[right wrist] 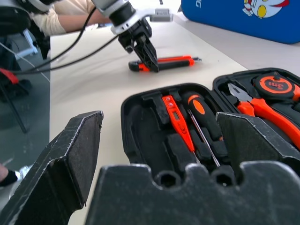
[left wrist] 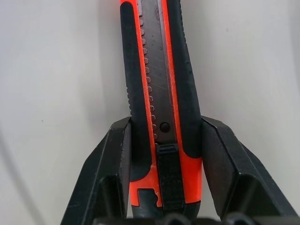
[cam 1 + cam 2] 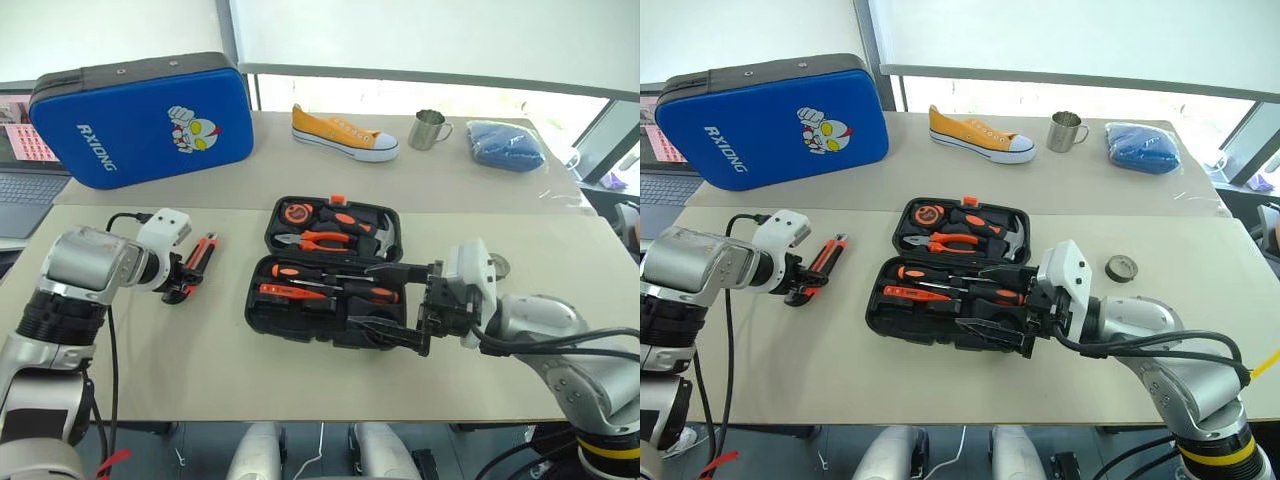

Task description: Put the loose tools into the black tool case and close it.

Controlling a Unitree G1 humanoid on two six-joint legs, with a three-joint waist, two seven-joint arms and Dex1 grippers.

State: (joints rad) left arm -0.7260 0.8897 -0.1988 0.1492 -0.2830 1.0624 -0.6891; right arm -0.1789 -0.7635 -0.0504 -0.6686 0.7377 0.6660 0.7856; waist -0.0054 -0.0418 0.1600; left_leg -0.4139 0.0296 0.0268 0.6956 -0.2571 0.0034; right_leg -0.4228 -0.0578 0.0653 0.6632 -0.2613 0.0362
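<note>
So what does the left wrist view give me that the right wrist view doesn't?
Left wrist alone: the left hand's fingers bracketing the utility knife's rear end, close against both sides, and the slider button's detail. Right wrist alone: the open black tool case with the tester pen and a screwdriver seated, the tape measure, and the right hand's spread fingers. Both: the knife on the table.

blue RXIONG case [image 3: 140, 120] (upright) | yellow sneaker [image 3: 343, 134] | metal mug [image 3: 428, 129] | blue cloth [image 3: 506, 144] | laptop [image 3: 25, 185]
</note>
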